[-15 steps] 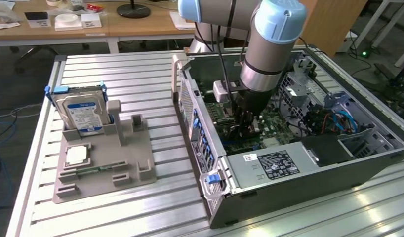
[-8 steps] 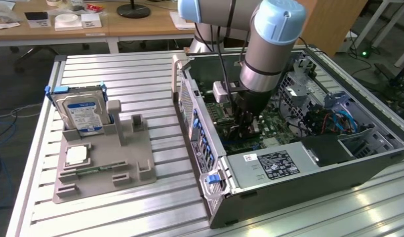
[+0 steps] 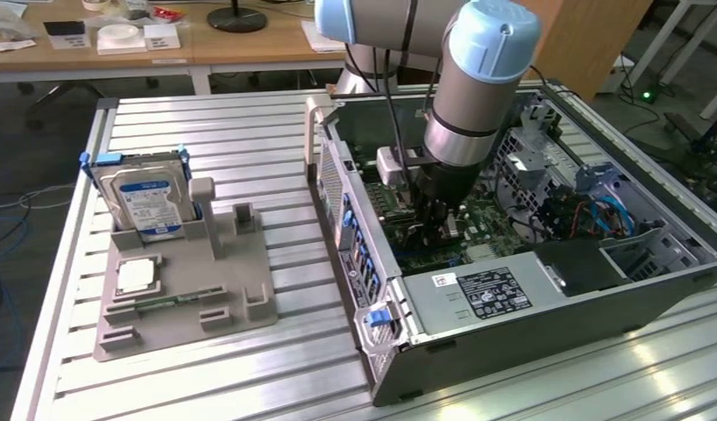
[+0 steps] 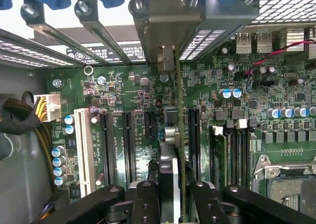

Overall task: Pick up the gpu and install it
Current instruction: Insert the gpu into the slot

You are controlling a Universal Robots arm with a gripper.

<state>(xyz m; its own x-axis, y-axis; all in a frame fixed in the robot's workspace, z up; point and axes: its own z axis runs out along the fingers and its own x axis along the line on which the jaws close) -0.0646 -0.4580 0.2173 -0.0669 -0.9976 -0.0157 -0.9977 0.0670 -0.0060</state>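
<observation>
While the arm reaches down into the open computer case (image 3: 534, 263), the scene from the exterior view's left to right reads:
Fixture tray (image 3: 177, 298): at 9 o'clock of the case, carrying the hard drive (image 3: 148, 200).
Gripper (image 4: 169, 194): closed on the gpu (image 4: 180, 135), held edge-on.
Gpu position: over the motherboard (image 4: 276, 110), bracket end toward the rear slot covers (image 4: 163, 31) at 9 o'clock.
Doing it well: keep the card upright and parallel to the slot (image 4: 192, 140), bracket aligned with its opening, press straight down.

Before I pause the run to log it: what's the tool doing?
Tool: closed on the gpu, held edge-on over the motherboard inside the open computer case.
</observation>
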